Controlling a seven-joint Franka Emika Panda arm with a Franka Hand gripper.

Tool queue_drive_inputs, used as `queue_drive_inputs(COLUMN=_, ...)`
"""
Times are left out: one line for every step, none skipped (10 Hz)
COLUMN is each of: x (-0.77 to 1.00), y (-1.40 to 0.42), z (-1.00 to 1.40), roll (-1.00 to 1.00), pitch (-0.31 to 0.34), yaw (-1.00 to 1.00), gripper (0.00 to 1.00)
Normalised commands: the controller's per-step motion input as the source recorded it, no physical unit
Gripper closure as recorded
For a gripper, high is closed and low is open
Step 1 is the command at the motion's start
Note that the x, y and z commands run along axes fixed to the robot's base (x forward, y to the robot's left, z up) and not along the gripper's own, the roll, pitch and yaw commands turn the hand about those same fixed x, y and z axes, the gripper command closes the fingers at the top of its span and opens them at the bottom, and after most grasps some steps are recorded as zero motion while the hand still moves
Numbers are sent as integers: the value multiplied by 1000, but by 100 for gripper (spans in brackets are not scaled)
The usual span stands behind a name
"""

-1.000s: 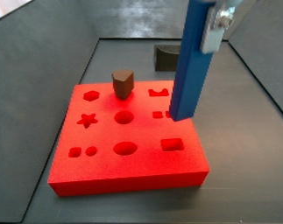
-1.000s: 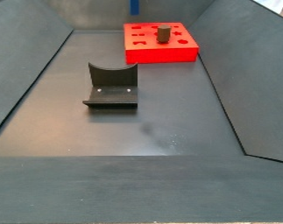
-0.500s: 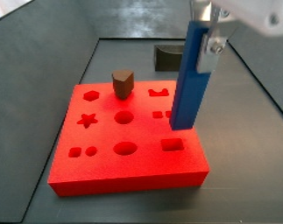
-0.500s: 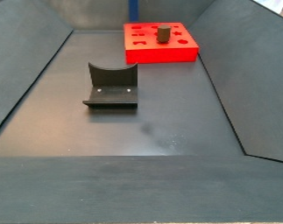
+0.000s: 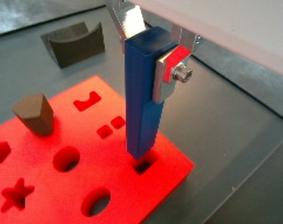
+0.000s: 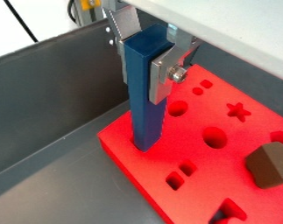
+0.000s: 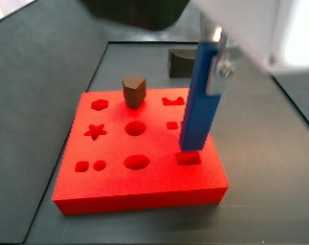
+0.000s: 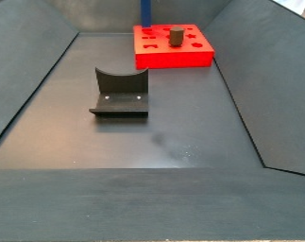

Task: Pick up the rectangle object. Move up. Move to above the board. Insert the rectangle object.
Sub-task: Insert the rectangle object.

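Observation:
The rectangle object [image 7: 198, 103], a slim blue block, hangs upright in my gripper [image 7: 214, 57], which is shut on its upper end. Both wrist views show the block [image 5: 144, 109] [image 6: 147, 105] between the silver fingers [image 5: 171, 72] [image 6: 165, 68]. Its lower end stands at the mouth of a rectangular hole near a corner of the board [image 7: 143, 196], a thick red slab with shaped holes. How deep it sits I cannot tell. The board also shows in both wrist views [image 5: 38, 162] [image 6: 202, 197] and far back in a side view [image 8: 180, 59], with the block [image 8: 145, 11] above it.
A brown flat-sided peg [image 7: 132, 92] stands in the board, also seen in both wrist views [image 5: 35, 114] [image 6: 270, 166]. The dark fixture [image 8: 119, 93] stands on the grey floor, apart from the board [image 5: 71, 45]. Sloping grey walls enclose the floor.
My gripper has come down with the blue block. Its lower end has dropped from above the board to the rectangular hole's mouth.

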Motion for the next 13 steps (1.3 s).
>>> queue_drive_inputs(x=0, y=-149, z=-180, roll=-13, pitch=-30, yaw=-63, gripper=100)
queue_drive_inputs(x=0, y=-126, z=-149, roll=-9, pitch=-13, yaw=-74, gripper=100)
queue_drive_inputs(x=0, y=-89, z=-134, roll=0, pitch=0, yaw=-109, gripper=100)
queue_drive_inputs(x=6, y=-77, z=-134, roll=0, pitch=0, yaw=-149, gripper=100)
queue_drive_inputs(x=63, y=-34, z=-100, roll=0, pitch=0, yaw=-263, gripper=100)
queue_drive_inputs(x=49, y=-3, z=-100, roll=0, pitch=4, yaw=-289, gripper=100)
queue_drive_inputs(x=43, y=0, z=-146, roll=0, pitch=0, yaw=-271, gripper=100)
queue_drive_inputs(x=66, y=-3, z=-234, roll=0, pitch=0, yaw=-217, gripper=100)
queue_drive_inputs(x=74, y=0, z=-294, roll=0, pitch=-26, yaw=-151, gripper=100)
queue_drive_inputs(x=0, y=-34, z=-337, roll=16, pitch=-83, yaw=-43, gripper=100)
queue_drive_inputs(x=-9, y=-74, z=-377, roll=44, pitch=-136, yaw=0, gripper=100)
queue_drive_inputs(x=-37, y=-89, z=-366, roll=63, pitch=-137, yaw=0, gripper=100)
queue_drive_inputs(x=-51, y=-80, z=-349, roll=60, pitch=-136, yaw=0, gripper=100)
